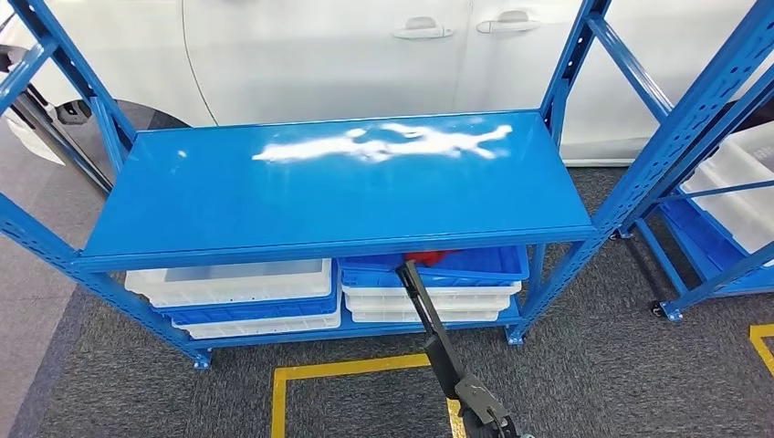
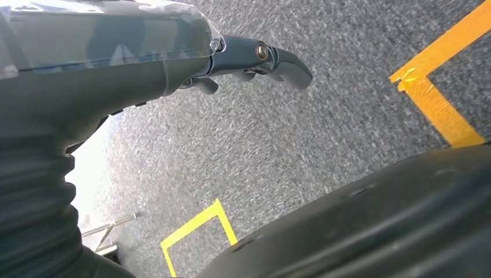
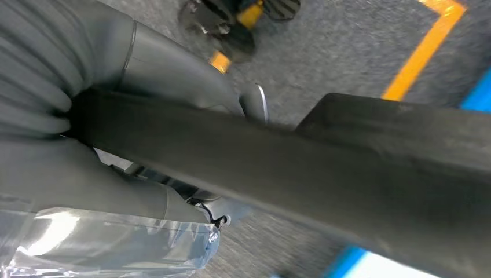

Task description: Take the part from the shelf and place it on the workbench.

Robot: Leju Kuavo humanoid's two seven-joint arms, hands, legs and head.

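Grey carpet (image 1: 593, 365) marked with yellow floor tape (image 1: 347, 370) lies before a blue shelf (image 1: 338, 187), behind which stands a white car (image 1: 365, 55). Right hand (image 3: 173, 191): fingers (image 3: 255, 104) clamped around a long black part (image 3: 324, 168), which crosses the right wrist view as a broad dark bar. From the head view, the same part (image 1: 429, 319) rises as a slim black rod from the lower middle of the frame to the front edge of the shelf's top deck, its far tip just under that edge, near a red object (image 1: 429, 258) in a blue bin (image 1: 438, 266). Whether the tip touches the bin cannot be told. Left hand (image 2: 173, 63): fingers (image 2: 284, 61) loosely curled and apart, holding nothing, hanging over the carpet beside the tape. Under the top deck, white bins (image 1: 233, 283) and further blue bins are stacked on the lower level. A second blue shelf (image 1: 721, 210) with a white bin (image 1: 744, 187) stands at the right.
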